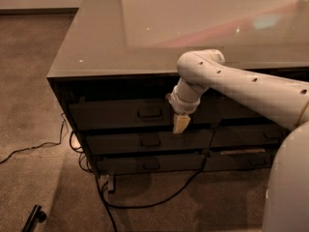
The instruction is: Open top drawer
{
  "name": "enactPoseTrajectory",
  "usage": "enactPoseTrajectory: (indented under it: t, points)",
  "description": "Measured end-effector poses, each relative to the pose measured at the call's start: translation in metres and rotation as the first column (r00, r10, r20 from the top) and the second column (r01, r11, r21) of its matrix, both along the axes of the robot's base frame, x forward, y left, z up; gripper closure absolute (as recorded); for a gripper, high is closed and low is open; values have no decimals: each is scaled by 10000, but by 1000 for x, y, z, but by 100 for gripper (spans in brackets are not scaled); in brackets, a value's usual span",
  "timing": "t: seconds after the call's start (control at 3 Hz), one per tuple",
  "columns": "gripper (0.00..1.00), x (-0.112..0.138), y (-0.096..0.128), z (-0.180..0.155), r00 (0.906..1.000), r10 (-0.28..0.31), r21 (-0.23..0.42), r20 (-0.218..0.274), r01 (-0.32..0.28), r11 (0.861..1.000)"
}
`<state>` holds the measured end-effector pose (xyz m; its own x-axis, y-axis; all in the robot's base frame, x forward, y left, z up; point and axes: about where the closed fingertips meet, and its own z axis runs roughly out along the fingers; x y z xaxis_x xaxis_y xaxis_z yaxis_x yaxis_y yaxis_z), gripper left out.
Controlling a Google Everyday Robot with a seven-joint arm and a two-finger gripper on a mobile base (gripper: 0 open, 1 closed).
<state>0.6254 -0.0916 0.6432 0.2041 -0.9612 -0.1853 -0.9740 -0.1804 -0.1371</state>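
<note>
The top drawer [116, 114] is a wide dark grey front just under the counter's edge, with a small bar handle [150, 113] at its middle. It sits flush with the two drawers below it. My gripper [181, 124] hangs from the white arm [241, 83], pointing down in front of the drawer's right part. It is a short way right of the handle and slightly lower, apart from it. The tan fingers [180, 123] are apart with nothing between them.
A grey countertop [159, 28] covers the cabinet. Two more drawers [145, 141] lie below, and a neighbouring column [251, 137] stands to the right. Black cables [145, 202] trail over the carpet by the cabinet's foot. My white base [287, 187] fills the lower right.
</note>
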Motion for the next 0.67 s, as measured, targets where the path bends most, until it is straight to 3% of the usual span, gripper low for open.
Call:
enactPoseTrajectory:
  t: [0.67]
  points:
    - [86,-12,-5,6,9999,100,159,-56,-99,9998]
